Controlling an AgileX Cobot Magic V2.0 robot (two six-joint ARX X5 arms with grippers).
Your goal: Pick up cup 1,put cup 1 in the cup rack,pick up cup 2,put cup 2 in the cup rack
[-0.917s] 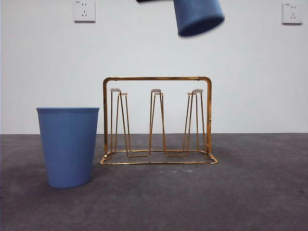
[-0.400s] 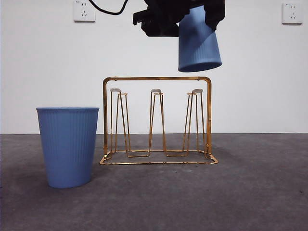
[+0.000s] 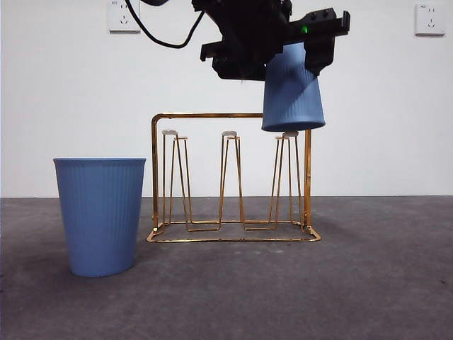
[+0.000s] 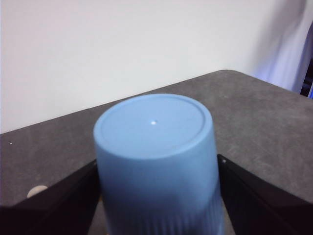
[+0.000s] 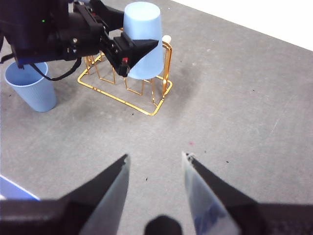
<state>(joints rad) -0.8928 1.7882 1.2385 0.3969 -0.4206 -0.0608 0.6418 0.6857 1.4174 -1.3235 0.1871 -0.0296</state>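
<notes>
A: White wall, grey table (image 3: 382, 283); second cup (image 3: 100, 216) stands left, cup rack (image 3: 231, 177) centre.
B: Left gripper (image 3: 294, 49) clamps inverted cup 1 (image 3: 292, 88) over the rightmost prong (image 3: 289, 134) (light, stiff plastic; hold its ribbed sides). Right gripper (image 5: 155, 169) gapes, idle.

cups: 2 blue (one held (image 3: 292, 88), one standing (image 3: 100, 216)) | cup rack (image 3: 230, 177): 1 | wall sockets: 2
</notes>
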